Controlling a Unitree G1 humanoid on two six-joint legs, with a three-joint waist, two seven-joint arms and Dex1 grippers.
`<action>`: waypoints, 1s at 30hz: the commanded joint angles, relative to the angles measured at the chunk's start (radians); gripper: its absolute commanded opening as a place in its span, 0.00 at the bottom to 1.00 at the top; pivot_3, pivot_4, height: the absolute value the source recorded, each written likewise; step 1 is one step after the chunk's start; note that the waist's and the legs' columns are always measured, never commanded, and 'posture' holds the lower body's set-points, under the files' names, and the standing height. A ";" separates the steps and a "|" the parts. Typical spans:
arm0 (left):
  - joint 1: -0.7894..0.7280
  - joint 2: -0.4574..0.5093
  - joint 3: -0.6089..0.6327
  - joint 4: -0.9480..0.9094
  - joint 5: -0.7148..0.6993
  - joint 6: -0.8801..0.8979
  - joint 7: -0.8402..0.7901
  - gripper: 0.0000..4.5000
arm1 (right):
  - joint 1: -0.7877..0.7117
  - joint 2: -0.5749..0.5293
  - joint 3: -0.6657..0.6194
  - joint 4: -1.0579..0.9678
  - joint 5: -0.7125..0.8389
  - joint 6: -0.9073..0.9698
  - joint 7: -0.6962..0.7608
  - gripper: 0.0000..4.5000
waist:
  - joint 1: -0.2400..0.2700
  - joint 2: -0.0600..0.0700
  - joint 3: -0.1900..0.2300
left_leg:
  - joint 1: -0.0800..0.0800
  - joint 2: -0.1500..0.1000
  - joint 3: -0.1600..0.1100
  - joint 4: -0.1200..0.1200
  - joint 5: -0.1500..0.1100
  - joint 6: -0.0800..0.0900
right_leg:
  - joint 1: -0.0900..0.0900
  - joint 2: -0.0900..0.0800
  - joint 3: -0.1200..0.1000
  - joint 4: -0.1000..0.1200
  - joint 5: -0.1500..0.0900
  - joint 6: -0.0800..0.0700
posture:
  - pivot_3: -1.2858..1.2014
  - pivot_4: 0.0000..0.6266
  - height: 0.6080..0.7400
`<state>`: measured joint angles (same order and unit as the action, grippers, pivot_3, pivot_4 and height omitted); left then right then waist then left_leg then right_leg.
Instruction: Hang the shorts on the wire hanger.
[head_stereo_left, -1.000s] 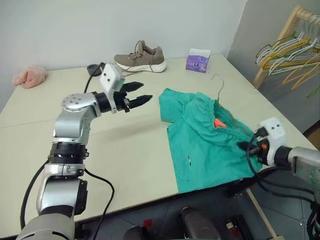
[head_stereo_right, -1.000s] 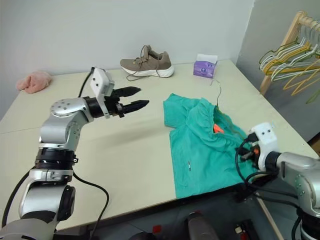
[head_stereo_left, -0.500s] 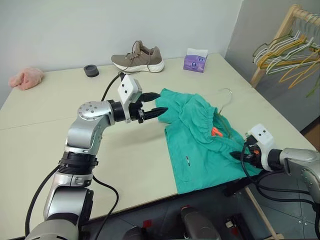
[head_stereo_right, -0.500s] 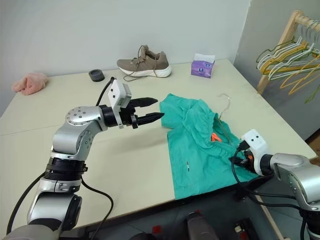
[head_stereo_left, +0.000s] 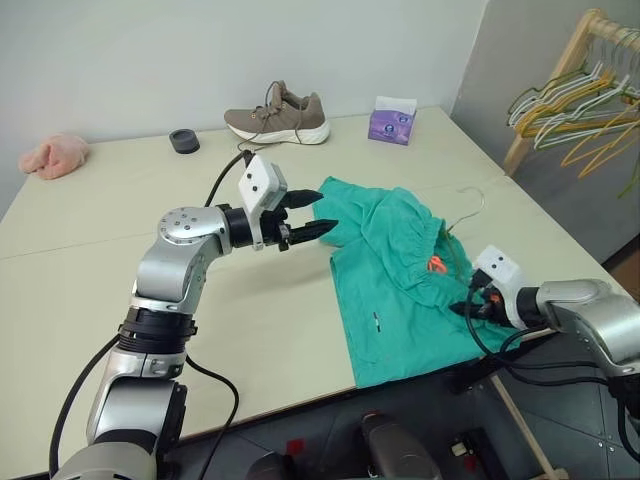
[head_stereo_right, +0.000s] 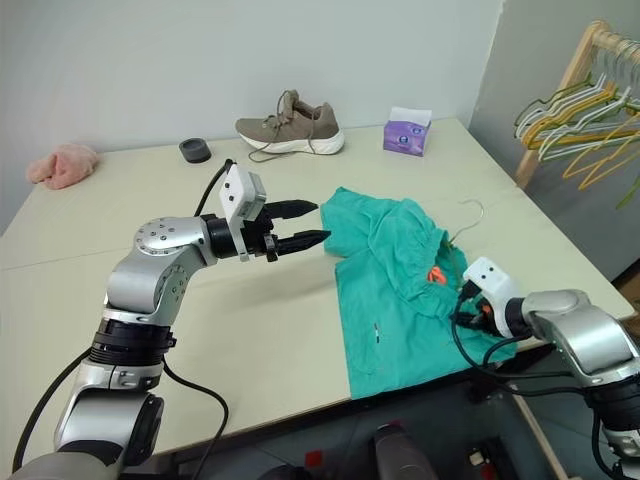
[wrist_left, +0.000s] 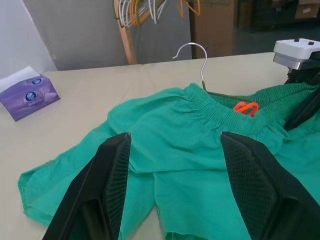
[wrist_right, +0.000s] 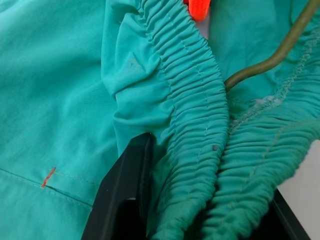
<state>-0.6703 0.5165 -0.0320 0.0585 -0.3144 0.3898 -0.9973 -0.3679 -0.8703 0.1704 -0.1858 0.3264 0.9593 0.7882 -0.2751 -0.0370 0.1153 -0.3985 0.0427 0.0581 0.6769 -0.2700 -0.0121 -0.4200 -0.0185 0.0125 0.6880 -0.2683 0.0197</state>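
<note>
Shorts (head_stereo_left: 405, 275) spread on beige table (head_stereo_left: 120, 220), right gripper (wrist_right: 200, 220) closing on gathered waistband beside olive hanger (wrist_right: 272, 55), left gripper (head_stereo_left: 312, 214) apart near shorts, shoe (head_stereo_left: 278, 113) behind.

1. The left arm is reaching out level over the middle of the table, its elbow bent and its forearm aiming toward the right.
2. The left gripper (head_stereo_left: 312, 213) is hanging in the air with its two black fingers (wrist_left: 107, 185) spread apart, gripping nothing.
3. The right arm is coming in from the near right corner, its wrist angling down and toward the left.
4. The right gripper (head_stereo_right: 462, 305) is sitting at the gathered waistband of the shorts (head_stereo_left: 400, 285), its fingers (wrist_right: 122, 200) standing either side of the bunched fabric.
</note>
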 joint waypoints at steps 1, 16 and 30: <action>-0.001 0.000 0.012 -0.043 -0.014 -0.012 0.013 0.66 | -0.032 0.020 0.023 0.021 -0.028 -0.048 0.014 0.27 | -0.001 0.000 0.000 | 0.000 0.000 0.000 0.000 0.000 0.000 | 0.000 0.000 0.000 0.000 0.000 0.000 | 0.39 0.14 1.00; -0.015 0.001 0.089 0.019 0.002 -0.079 0.145 0.66 | 0.037 0.036 -0.124 -0.071 -0.115 -0.248 -0.090 0.01 | 0.007 0.001 0.000 | 0.001 -0.002 -0.013 0.001 0.000 0.000 | 0.010 -0.003 -0.013 -0.006 0.001 -0.001 | 0.40 0.13 1.00; 0.026 0.013 0.037 -0.094 -0.123 0.048 0.010 0.66 | 0.299 0.025 -0.643 -0.290 -0.018 0.056 -0.184 0.01 | 0.036 0.003 0.002 | -0.001 -0.015 -0.029 0.001 0.001 0.001 | 0.017 -0.015 -0.027 -0.007 0.000 0.001 | 0.37 0.17 1.00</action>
<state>-0.6377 0.5311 0.0209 0.0291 -0.3999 0.4217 -0.9543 -0.0841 -0.8411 -0.3809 -0.4405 0.3003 0.9886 0.6251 -0.2387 -0.0339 0.1173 -0.4002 0.0272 0.0295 0.6780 -0.2693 -0.0114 -0.4029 -0.0347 -0.0144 0.6807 -0.2687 0.0210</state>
